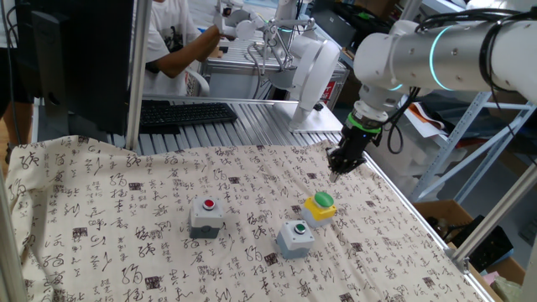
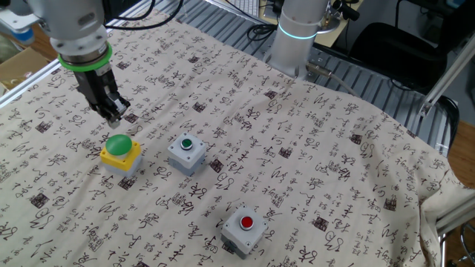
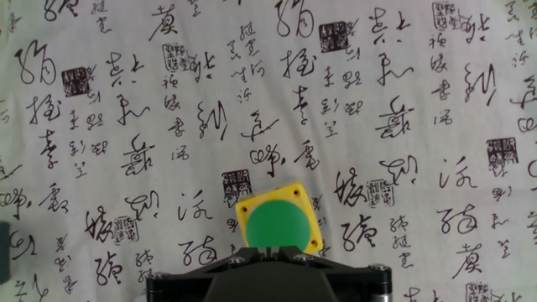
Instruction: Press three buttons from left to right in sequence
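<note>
- Three button boxes sit on the desk (image 1: 101,210), on its calligraphy-print cloth: grey box with red button (image 1: 206,215), grey box with green button (image 1: 295,238), yellow box with green domed cap (image 1: 320,207).
- Arm hangs over the far right part of the cloth; tool (image 1: 340,168) points down, clear of the cloth and touching nothing.
- Key relation: yellow box lies just beside and below the tool tip, on the side toward the other two boxes. Hand view puts the domed cap (image 3: 274,228) low and centred, right at the finger housing.
- Red box is well apart from the tool, at the other end of the row, with the green box between.
- Judgement: which end counts as "left" depends on the viewer; the two fixed views reverse the row order, so I cannot settle the step in hand.
- Tool state: closed and empty. Fingertips read as one dark mass in both fixed views.
</note>
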